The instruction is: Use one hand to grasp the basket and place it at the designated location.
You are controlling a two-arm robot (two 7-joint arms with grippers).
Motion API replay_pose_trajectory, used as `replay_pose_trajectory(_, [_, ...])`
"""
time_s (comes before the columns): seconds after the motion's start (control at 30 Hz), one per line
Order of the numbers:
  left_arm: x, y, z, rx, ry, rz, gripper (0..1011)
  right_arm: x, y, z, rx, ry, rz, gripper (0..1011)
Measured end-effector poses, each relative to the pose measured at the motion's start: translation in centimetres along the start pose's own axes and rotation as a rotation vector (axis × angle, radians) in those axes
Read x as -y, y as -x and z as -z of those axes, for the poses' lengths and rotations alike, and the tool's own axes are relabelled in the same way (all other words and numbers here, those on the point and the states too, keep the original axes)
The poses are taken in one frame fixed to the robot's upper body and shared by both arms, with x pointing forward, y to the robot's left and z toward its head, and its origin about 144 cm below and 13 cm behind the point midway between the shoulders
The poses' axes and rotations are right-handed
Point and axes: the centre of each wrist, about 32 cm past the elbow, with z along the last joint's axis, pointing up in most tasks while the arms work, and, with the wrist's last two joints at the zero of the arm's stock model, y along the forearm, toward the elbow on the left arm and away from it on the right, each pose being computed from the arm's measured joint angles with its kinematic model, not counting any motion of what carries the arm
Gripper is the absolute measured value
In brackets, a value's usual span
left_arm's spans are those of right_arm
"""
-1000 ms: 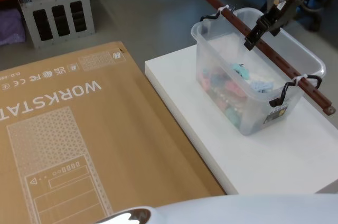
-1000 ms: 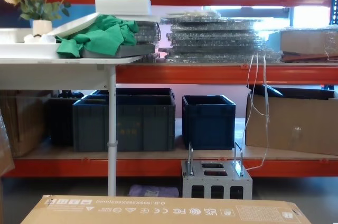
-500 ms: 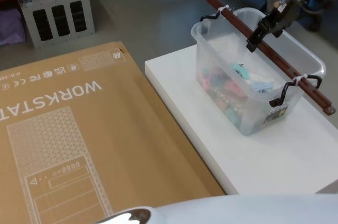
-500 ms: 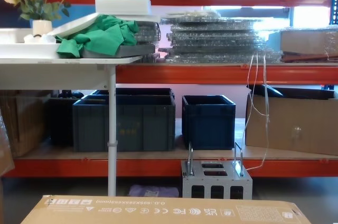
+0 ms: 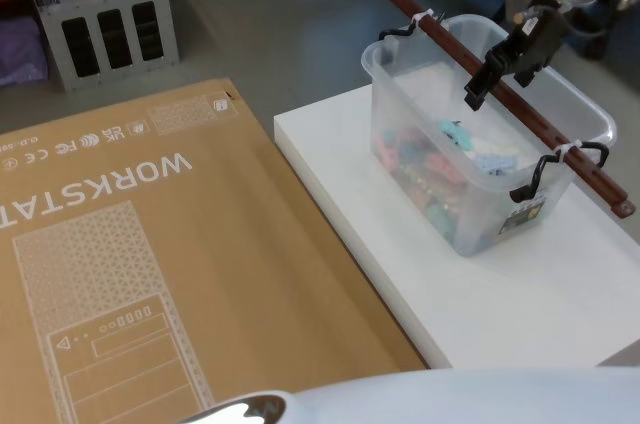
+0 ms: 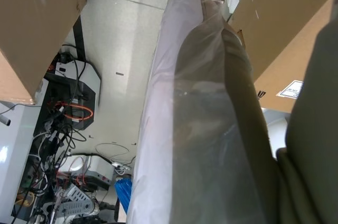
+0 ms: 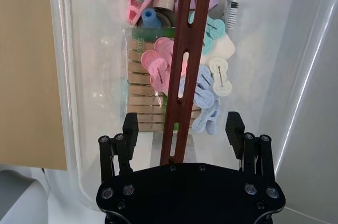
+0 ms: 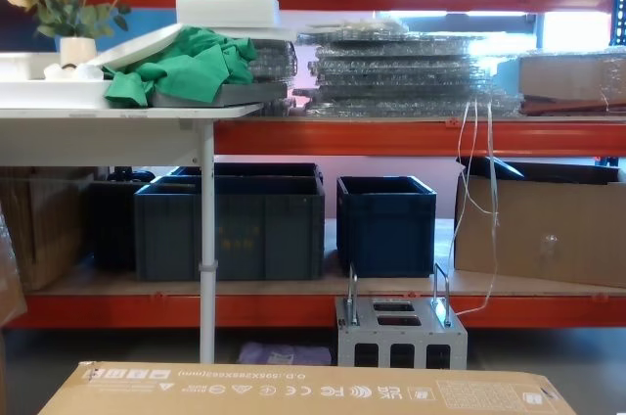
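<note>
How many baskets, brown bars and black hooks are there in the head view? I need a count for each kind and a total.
Basket: 1
Brown bar: 1
Black hooks: 2
Total: 4
Right tool, open around the bar, is not counted.

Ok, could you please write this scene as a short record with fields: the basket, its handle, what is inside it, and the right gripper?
basket: clear plastic basket, standing on the white platform
handle: brown bar across the top of the basket, tied at both ends
contents: clothes pegs, pink, blue and white
right gripper: open, above the basket, one finger on each side of the handle, not closed on it
beside the platform: large cardboard box, lying flat
task stage: basket not yet grasped
</note>
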Motion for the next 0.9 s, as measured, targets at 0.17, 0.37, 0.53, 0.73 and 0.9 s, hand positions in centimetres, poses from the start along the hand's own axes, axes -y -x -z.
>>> replay_pose_trajectory(0.17, [0.0, 0.0, 0.0, 0.000, 0.000, 0.000, 0, -0.3, -0.5, 0.4, -0.020, -0.025, -0.011, 1001])
replay_pose_trajectory(0.37, [0.0, 0.0, 0.0, 0.000, 0.000, 0.000, 0, -1.3, -1.6, 0.9, -0.039, -0.080, -0.034, 1000])
replay_pose_trajectory(0.53, [0.0, 0.0, 0.0, 0.000, 0.000, 0.000, 0, -1.8, -2.1, 1.0, -0.044, -0.101, -0.044, 1001])
replay_pose_trajectory(0.73, [0.0, 0.0, 0.0, 0.000, 0.000, 0.000, 0, -2.4, -2.8, 0.9, -0.052, -0.114, -0.051, 1001])
replay_pose_trajectory(0.9, [0.0, 0.0, 0.0, 0.000, 0.000, 0.000, 0, -2.8, -3.2, 0.9, -0.060, -0.117, -0.058, 1001])
